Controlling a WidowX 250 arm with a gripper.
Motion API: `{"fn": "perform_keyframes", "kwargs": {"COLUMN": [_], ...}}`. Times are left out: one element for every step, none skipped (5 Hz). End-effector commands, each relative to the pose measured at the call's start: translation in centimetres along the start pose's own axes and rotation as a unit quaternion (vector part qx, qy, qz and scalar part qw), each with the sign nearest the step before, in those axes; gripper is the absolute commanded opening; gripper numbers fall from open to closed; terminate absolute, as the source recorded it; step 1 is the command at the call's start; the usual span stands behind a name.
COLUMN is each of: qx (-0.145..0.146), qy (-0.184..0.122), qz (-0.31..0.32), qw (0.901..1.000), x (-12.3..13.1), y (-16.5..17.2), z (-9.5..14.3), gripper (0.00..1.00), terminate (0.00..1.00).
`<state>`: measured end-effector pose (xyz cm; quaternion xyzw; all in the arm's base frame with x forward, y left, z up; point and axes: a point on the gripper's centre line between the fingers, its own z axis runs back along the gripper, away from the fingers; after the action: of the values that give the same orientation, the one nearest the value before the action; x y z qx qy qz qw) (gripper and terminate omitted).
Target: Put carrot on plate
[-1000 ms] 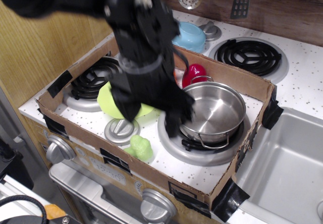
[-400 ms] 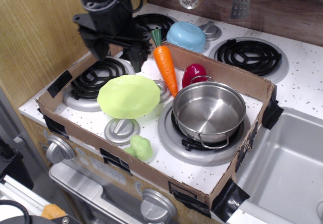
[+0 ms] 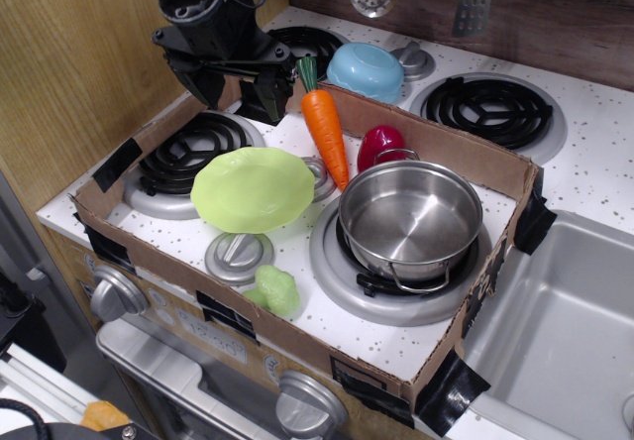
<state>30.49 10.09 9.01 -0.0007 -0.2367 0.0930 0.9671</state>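
Black gripper (image 3: 238,88) hangs spread and empty behind the round lime-green plastic plate (image 3: 253,189), long orange toy carrot (image 3: 324,131) lying just right of it.

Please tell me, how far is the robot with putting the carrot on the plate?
Nothing looks done yet. The carrot lies on the stovetop, leaning over the box's back edge, beside the plate, which holds nothing. The gripper hangs open and empty behind the left burner, left of the carrot. Left to do: grasp the carrot, carry it to the plate, release it.
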Motion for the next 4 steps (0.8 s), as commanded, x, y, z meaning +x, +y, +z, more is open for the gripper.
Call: {"fn": "perform_keyframes", "kwargs": {"qx": [-0.036,-0.048,-0.062,-0.072], "qy": [-0.061,-0.085,-0.110,-0.129], "qz": [-0.014,-0.007,0.020,0.053], "qw": [0.9974,0.9952,0.9919,0.9876], "x": [2.7,3.5,3.5,4.5], "y": [0.1,-0.5,-1.1,-2.1], "z": [-0.6,-1.8,-3.4,-4.7], "gripper": [1.00,1.00,1.00,1.00], "terminate": [0.00,0.00,0.00,0.00]}}
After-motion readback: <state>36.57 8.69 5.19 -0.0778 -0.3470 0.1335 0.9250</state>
